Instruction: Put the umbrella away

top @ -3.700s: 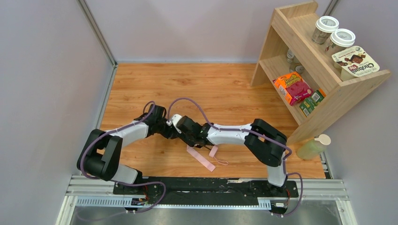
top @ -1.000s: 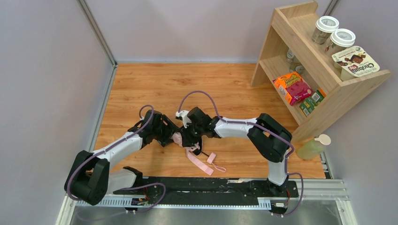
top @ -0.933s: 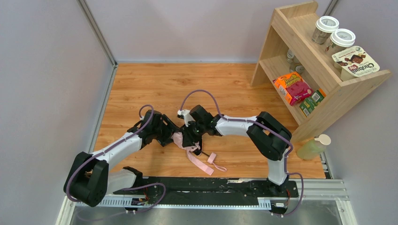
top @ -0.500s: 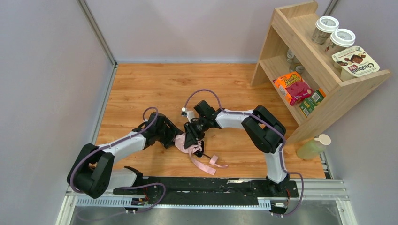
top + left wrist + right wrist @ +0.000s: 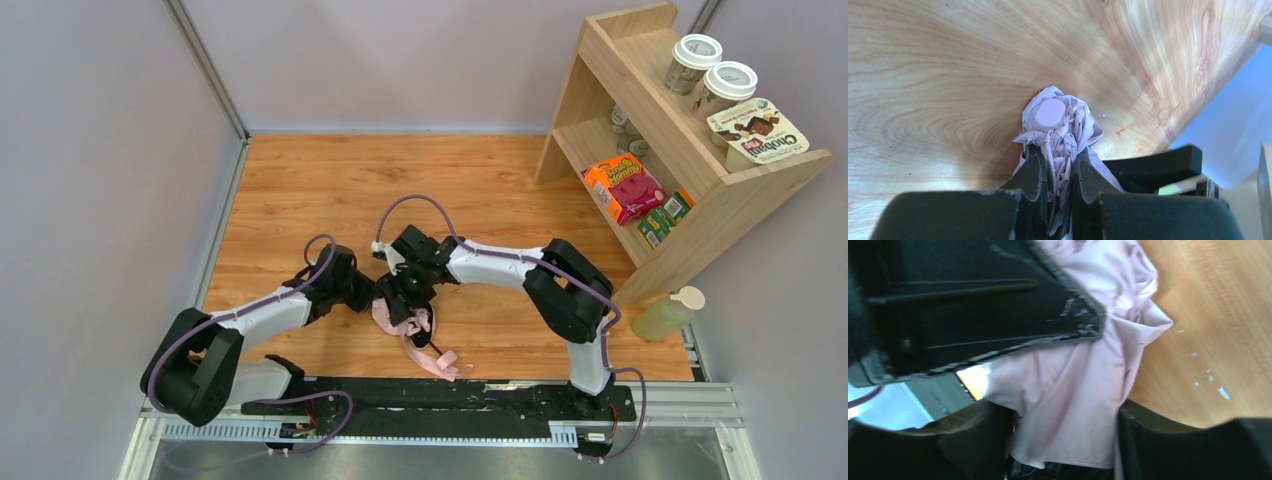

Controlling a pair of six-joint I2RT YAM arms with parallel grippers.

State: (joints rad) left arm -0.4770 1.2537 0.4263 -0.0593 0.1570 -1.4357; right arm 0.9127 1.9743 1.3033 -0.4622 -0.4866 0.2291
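The pale pink umbrella [image 5: 392, 318] lies bunched on the wooden table [image 5: 300, 180] between my two grippers, near the middle front. Its pink strap [image 5: 428, 360] trails toward the near edge. My left gripper [image 5: 368, 293] is shut on the crumpled fabric [image 5: 1063, 145] just behind a round pink cap [image 5: 1050, 112]. My right gripper [image 5: 405, 288] comes from the right, and its fingers [image 5: 1148, 432] stand wide with pink fabric [image 5: 1073, 390] filling the gap between them. The left gripper's black body [image 5: 973, 305] sits close above in the right wrist view. The dark handle is partly visible.
A wooden shelf [image 5: 690, 170] stands at the back right with an orange box [image 5: 624, 187], lidded cups [image 5: 695, 60] and a snack packet [image 5: 760, 135]. A green pump bottle [image 5: 668, 312] stands at the right table edge. Grey walls close the left and the back.
My right gripper has shifted toward the near edge and turned on the umbrella. The pink bundle and its strap have slid toward the near edge. The left gripper has kept its hold and moved slightly nearer.
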